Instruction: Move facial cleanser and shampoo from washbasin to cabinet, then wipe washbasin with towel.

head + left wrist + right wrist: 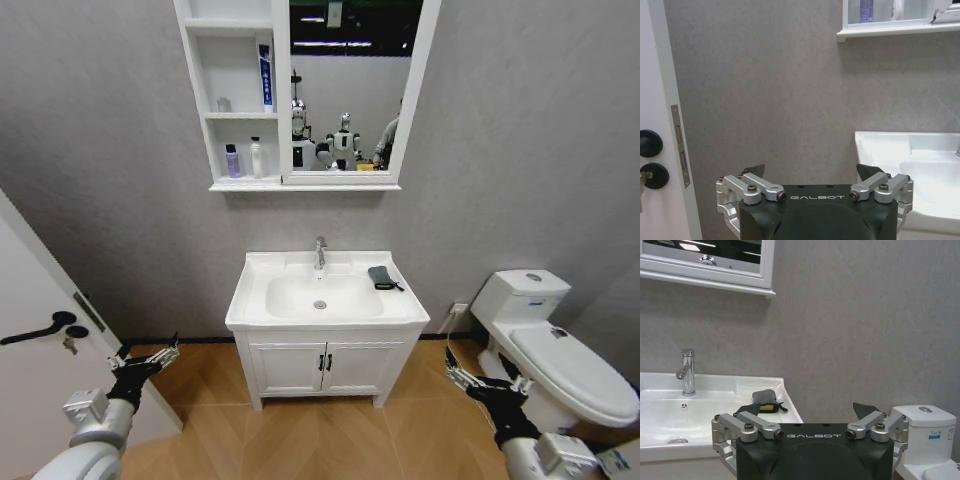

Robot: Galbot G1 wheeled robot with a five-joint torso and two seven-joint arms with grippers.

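The white washbasin stands at the middle, with its chrome tap at the back. The dark towel lies folded on the basin's right rim, also in the right wrist view. In the cabinet a blue tube stands in the middle compartment. A purple bottle and a white bottle stand in the bottom one; which is the shampoo I cannot tell. My left gripper and right gripper hang low, open and empty, on either side of the basin.
A low two-door cupboard carries the basin. A white toilet stands close on the right, and a door with dark handles on the left. The mirror adjoins the cabinet. Wooden floor lies in front.
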